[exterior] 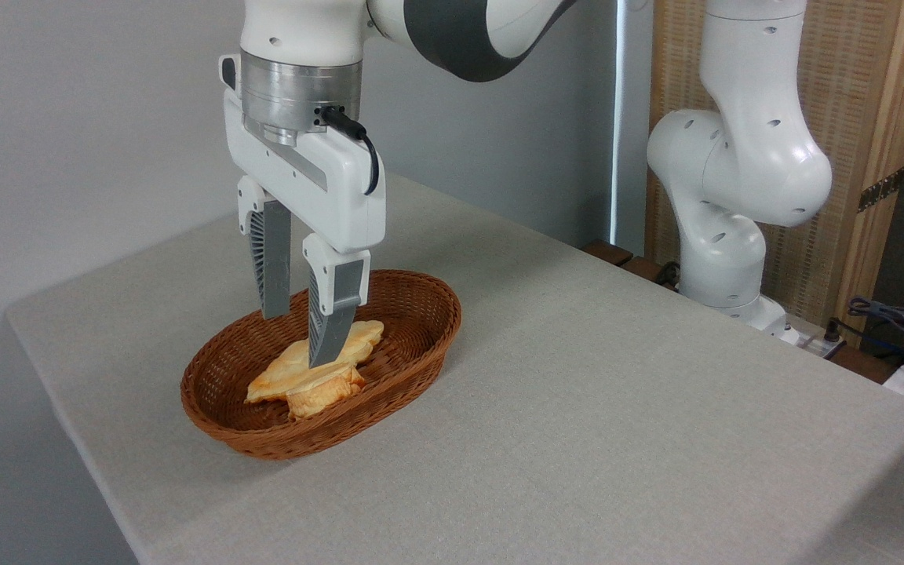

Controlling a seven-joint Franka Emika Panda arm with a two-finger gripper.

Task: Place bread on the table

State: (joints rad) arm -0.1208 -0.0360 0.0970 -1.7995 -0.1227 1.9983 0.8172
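Over the brown wicker basket (413, 314), I am holding my gripper (300, 336) pointing straight down, its two grey fingers (332, 333) spread apart with nothing between them. The nearer fingertip is crossing in front of the pastries, the farther one is hanging over the basket's back part, and I cannot tell whether either tip is touching anything. Below and just in front of the nearer tip, the bread (322, 396) is lying inside the basket, a small lumpy golden bun with a paler layered side, pressed up against a flatter, longer pastry (326, 351) that is stretching toward the basket's far end. The two are touching, so I am judging that a clean pinch on the bun alone is calling for care. The basket is sitting on the table (617, 408), whose grey-beige cloth is lying bare to the right and front, giving plenty of room to set the bun down. Beyond the table's far edge my white base and arm links (734, 173) are standing. As for progress, I am judging the job barely started: the bread is not yet gripped, lifted or carried out, and placing it on the cloth is wholly ahead.
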